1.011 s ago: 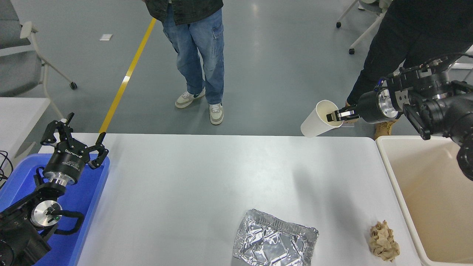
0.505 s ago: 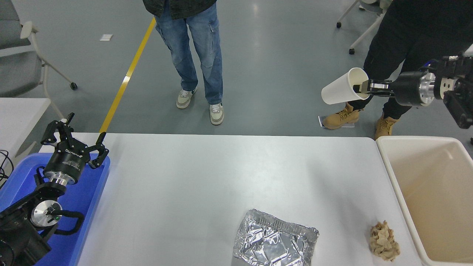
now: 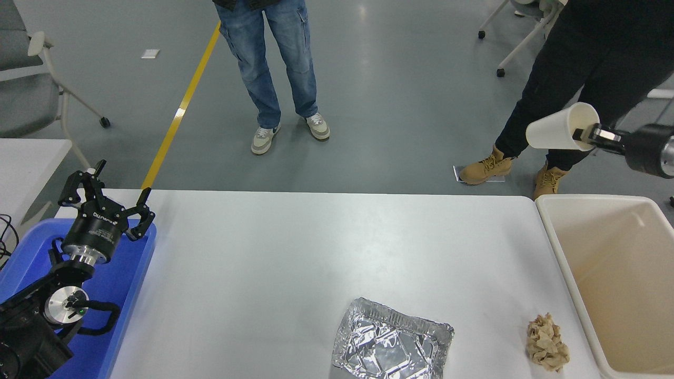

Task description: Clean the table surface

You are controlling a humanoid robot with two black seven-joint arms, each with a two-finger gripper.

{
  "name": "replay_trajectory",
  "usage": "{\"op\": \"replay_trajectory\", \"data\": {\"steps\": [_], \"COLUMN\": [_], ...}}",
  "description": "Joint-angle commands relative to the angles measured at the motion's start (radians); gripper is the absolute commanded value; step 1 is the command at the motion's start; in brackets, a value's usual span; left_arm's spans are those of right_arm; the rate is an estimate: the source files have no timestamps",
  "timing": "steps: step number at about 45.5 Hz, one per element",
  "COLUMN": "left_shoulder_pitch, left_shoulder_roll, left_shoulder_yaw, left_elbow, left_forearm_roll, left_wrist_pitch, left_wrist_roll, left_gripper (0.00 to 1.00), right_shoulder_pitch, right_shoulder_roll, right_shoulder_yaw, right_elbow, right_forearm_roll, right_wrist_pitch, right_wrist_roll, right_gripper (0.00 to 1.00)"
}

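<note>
The table surface point(image 3: 274, 263) fills most of the lower view, a wide white top running from the blue tray point(image 3: 118, 295) at its left end to the cream bin point(image 3: 558, 247) that stands against its right end. The bin is deep and pale inside, and its near corner runs out of the picture. The blue tray sits on the table's left end, with a smaller white table point(image 3: 26, 158) behind it. On the gray floor beyond the far edge stand two people: one in blue jeans point(image 3: 279, 58) and pale sneakers near the middle, and one in black trousers point(image 3: 574, 68) and tan boots point(image 3: 487, 168) at the right. A gray chair point(image 3: 31, 89) stands at the far left, and a yellow line point(image 3: 181, 108) crosses the floor. The left arm is parked over the blue tray, its left gripper point(image 3: 105, 202) spread wide with nothing in it. Near the table's front edge lies a crumpled foil tray point(image 3: 389, 345), and to its right, well apart from it and near the bin, a wad of brown paper point(image 3: 547, 345). The right gripper point(image 3: 587, 134) comes in from the right edge, high above the bin's far corner, clamped on the rim of a white paper cup point(image 3: 555, 129) that lies tilted, its open mouth turned toward the gripper.
</note>
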Motion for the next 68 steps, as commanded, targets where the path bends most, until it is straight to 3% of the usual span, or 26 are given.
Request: {"op": "replay_trajectory", "data": {"steps": [1,13,27,45,68], "left_shoulder_pitch": [0.0,0.0,0.0,0.0,0.0], "left_shoulder_roll": [0.0,0.0,0.0,0.0,0.0], "left_shoulder_yaw": [0.0,0.0,0.0,0.0,0.0], "left_elbow": [0.0,0.0,0.0,0.0,0.0], "left_forearm_roll": [0.0,0.0,0.0,0.0,0.0], "left_wrist_pitch": [-0.001,0.001,-0.001,0.001,0.001], "left_wrist_roll": [0.0,0.0,0.0,0.0,0.0], "left_gripper": [1.0,1.0,1.0,1.0,1.0], "right_shoulder_pitch": [-0.062,-0.089,-0.141,-0.286,-0.436], "right_shoulder_roll": [-0.03,-0.035,-0.026,0.037,0.152], "right_shoulder_yaw": [0.098,0.161,0.194,0.194,0.194], "right_elbow": [-0.032,-0.032,-0.032,-0.03,-0.022], "right_forearm_roll": [0.009,0.009,0.009,-0.006,-0.003], "right_wrist_pitch": [-0.012,-0.069,-0.185,-0.282,-0.291], "right_wrist_roll": [-0.198,-0.466,-0.678,-0.724,-0.716], "right_gripper": [0.0,0.0,0.0,0.0,0.0]}}
